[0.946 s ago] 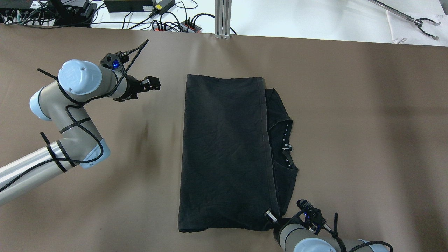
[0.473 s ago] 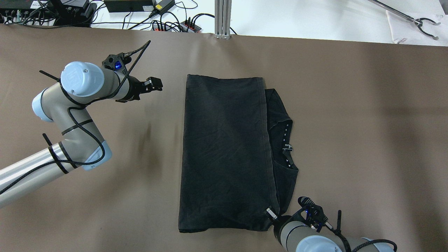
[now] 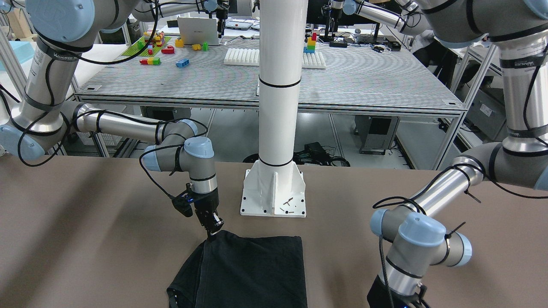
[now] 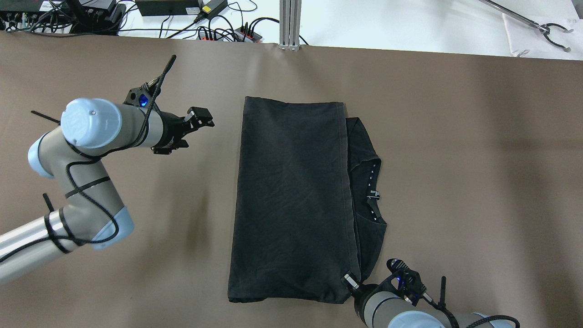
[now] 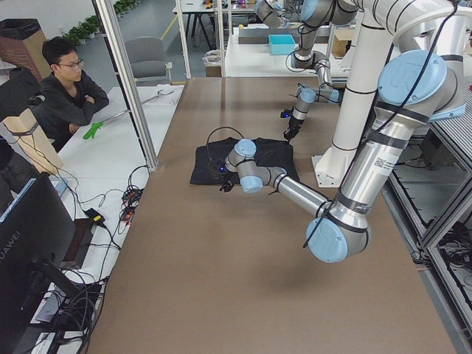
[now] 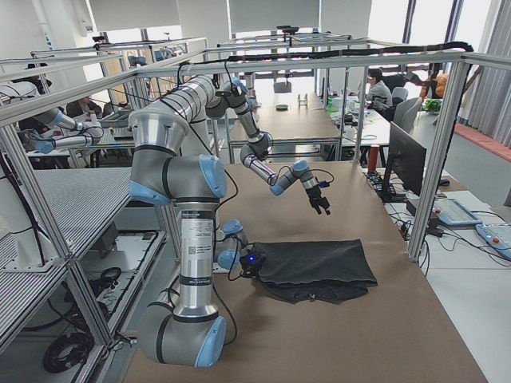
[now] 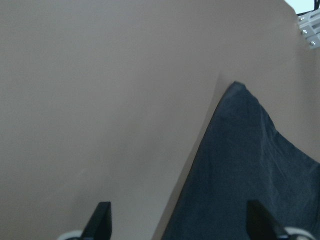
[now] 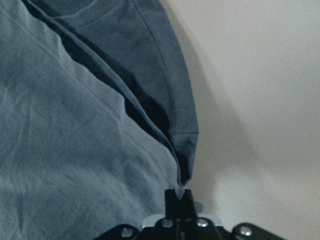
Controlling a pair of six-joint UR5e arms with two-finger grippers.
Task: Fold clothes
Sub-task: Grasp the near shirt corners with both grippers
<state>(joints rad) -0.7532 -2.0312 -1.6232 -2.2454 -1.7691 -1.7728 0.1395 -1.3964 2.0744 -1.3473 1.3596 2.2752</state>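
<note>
Black, thin garment (image 4: 291, 200) looks limp and light, best pinched at a hemmed corner. Right fingers (image 8: 172, 201) pinch its near corner. Left fingers (image 7: 102, 220) hang spread above bare tabletop (image 4: 455, 159).

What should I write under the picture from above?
Right gripper pinches a corner of the folded black garment; left gripper hovers open beside it.

The black shirt (image 4: 291, 196) lies folded mid-frame on the brown desk (image 4: 478, 159). My left hand (image 4: 200, 119) hovers upper left, clear of it; my right hand (image 4: 349, 279) touches its lower-right corner.
</note>
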